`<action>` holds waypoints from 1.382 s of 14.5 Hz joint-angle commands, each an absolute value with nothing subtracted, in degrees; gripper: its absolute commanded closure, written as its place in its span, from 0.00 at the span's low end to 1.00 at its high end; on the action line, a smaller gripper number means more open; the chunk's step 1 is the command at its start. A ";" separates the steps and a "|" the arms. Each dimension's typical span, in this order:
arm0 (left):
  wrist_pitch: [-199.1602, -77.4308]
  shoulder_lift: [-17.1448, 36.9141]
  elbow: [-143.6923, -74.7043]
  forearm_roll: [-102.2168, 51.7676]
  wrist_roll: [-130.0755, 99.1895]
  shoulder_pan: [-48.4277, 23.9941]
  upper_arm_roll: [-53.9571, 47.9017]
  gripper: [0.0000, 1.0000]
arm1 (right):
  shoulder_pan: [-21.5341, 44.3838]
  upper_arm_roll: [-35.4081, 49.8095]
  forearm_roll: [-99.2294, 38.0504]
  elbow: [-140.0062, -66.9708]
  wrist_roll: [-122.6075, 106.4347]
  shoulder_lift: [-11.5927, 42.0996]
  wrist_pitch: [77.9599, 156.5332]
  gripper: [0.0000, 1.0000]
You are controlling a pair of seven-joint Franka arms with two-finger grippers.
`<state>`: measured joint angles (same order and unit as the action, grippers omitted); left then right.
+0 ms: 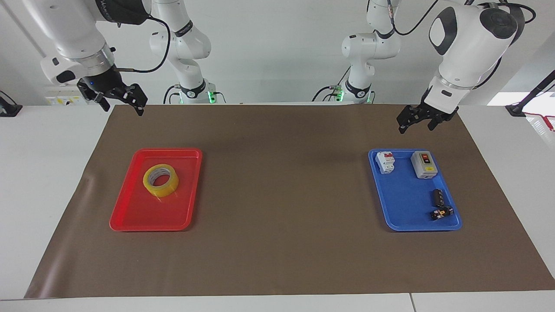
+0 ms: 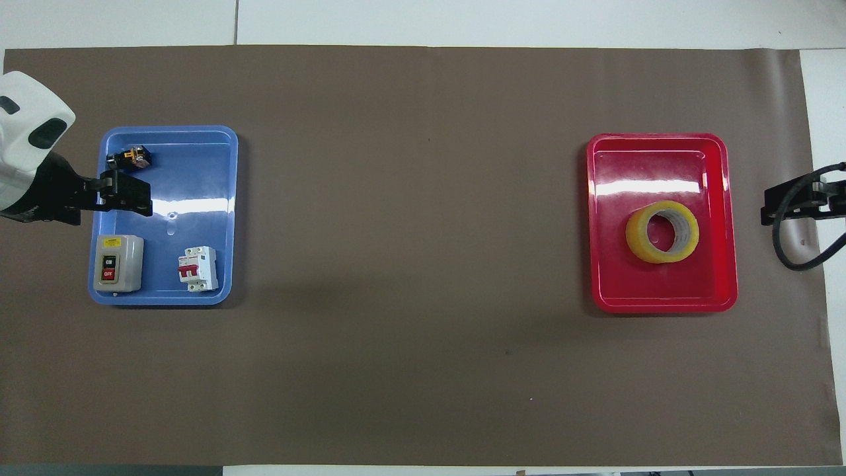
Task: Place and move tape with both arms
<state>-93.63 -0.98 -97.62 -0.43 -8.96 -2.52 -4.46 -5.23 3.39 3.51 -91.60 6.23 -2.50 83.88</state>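
The tape (image 1: 161, 180) lies in the red tray (image 1: 130, 216) (untouched), the raised, wide-spread right pincer (image 1: 121, 102) off to the tray's side; left pincer (image 1: 415, 122) wide too.

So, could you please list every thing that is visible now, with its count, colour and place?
tape: 1, translucent yellow, in the red tray
red tray: 1, red, toward the right arm's end
blue tray: 1, blue, toward the left arm's end
switch box: 1, grey, in the blue tray
circuit breaker: 1, white and red, beside the switch box
small black parts: 2, in the blue tray
mat: 1, brown, on the table
right gripper: black, open, over the mat's edge
left gripper: black, open, waits over the mat near the blue tray
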 commanded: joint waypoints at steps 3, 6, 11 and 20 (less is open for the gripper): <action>-94.48 -2.02 -98.79 -1.85 -8.26 -2.11 -4.31 0.00 | -5.27 3.78 3.60 -90.79 4.94 -2.20 83.14 0.00; -94.48 -2.02 -98.79 -1.85 -8.26 -2.11 -4.31 0.00 | -5.19 3.87 3.96 -90.79 3.08 -2.20 83.23 0.00; -94.48 -2.02 -98.79 -1.85 -8.26 -2.11 -4.31 0.00 | -5.19 3.87 3.87 -90.79 3.16 -2.20 83.23 0.00; -94.48 -2.02 -98.79 -1.85 -8.26 -2.11 -4.31 0.00 | -5.01 4.22 3.34 -90.79 6.86 -2.11 85.17 0.00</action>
